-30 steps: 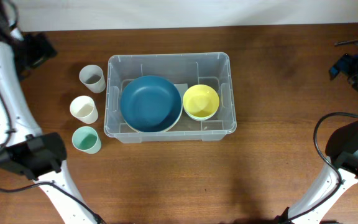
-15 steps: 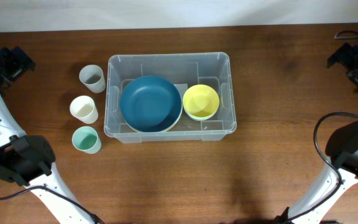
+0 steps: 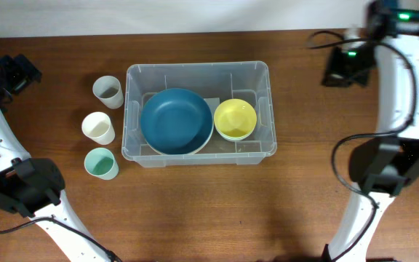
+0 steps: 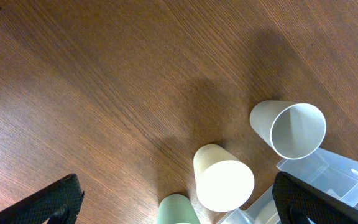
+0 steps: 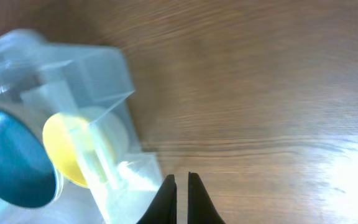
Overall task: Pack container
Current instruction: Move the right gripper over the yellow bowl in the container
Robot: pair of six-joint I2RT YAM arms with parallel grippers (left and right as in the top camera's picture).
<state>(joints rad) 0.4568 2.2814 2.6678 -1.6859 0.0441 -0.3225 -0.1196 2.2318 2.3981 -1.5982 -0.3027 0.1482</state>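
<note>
The container, a large clear plastic bin, stands in the middle of the table. It holds a blue bowl and a yellow bowl. My left gripper hangs at the far left edge, open wide; in the left wrist view it spreads above the cups. My right gripper hovers above the bare table just right of the bin's far right corner. In the right wrist view the right gripper is shut on nothing, beside the container and the blurred yellow bowl.
Three cups stand in a column left of the bin: a grey cup, a cream cup and a green cup. The left wrist view shows the grey cup, cream cup and green cup.
My right arm has swung in from the far right edge towards the bin's far right corner, and its jaws have shut. The left arm pulled back to the left edge earlier.
</note>
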